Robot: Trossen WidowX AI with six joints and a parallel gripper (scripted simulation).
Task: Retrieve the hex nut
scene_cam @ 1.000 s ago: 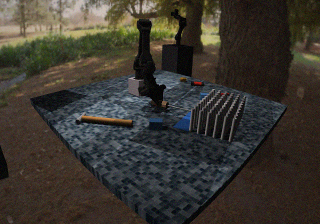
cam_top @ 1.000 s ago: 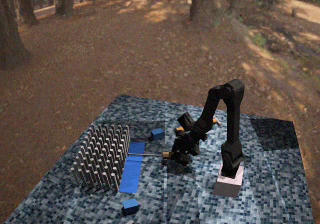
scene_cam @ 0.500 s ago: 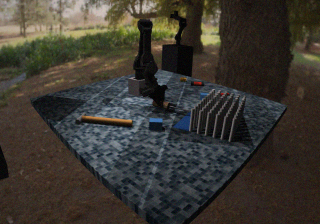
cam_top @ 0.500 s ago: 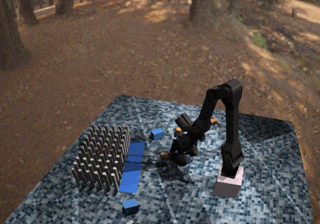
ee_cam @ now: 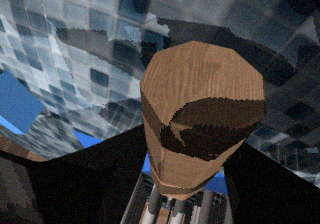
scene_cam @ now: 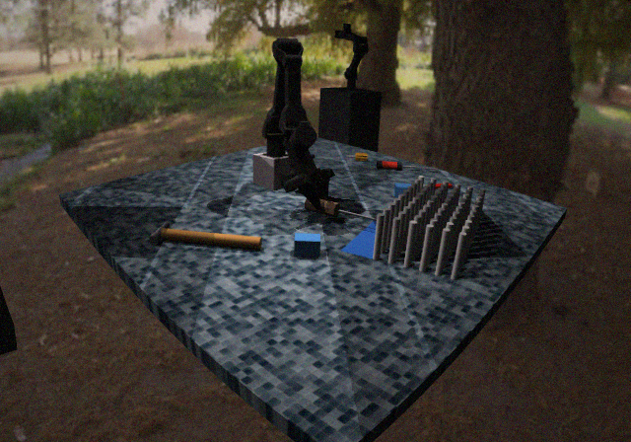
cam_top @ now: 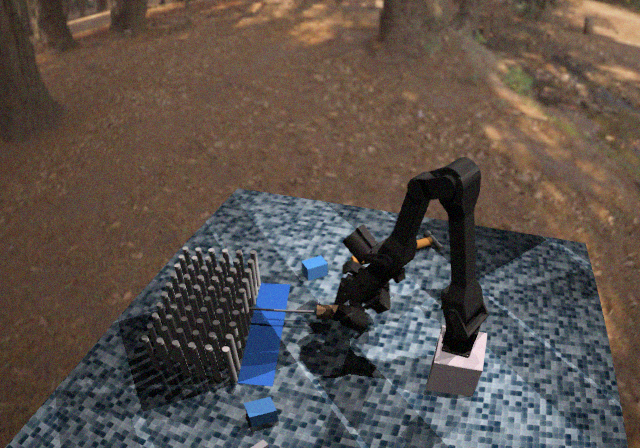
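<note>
My gripper [cam_top: 337, 313] [scene_cam: 320, 206] is shut on the wooden handle of a thin metal-shafted tool [cam_top: 323, 310] [scene_cam: 330, 207] [ee_cam: 200, 74]. The shaft points over the blue taped strip [cam_top: 259, 352] [scene_cam: 361, 245] toward the standing spacers [cam_top: 230, 363] [scene_cam: 378, 238], with its visible end at their front edge in the top view. Whether the tip is between spacers or touches one cannot be told. The handle is above the table, and its shadow lies below. The spacers look upright. The hex nut is not visible.
One blue block [cam_top: 315, 268] [scene_cam: 307, 246] stands beyond the strip's far end, another [cam_top: 261, 413] [scene_cam: 401, 187] near its other end. An orange-handled hammer [cam_top: 423, 242] [scene_cam: 211, 238] lies on the table. The exterior view also shows a red-and-black handled tool [scene_cam: 388, 165] and a small yellow object [scene_cam: 361, 157].
</note>
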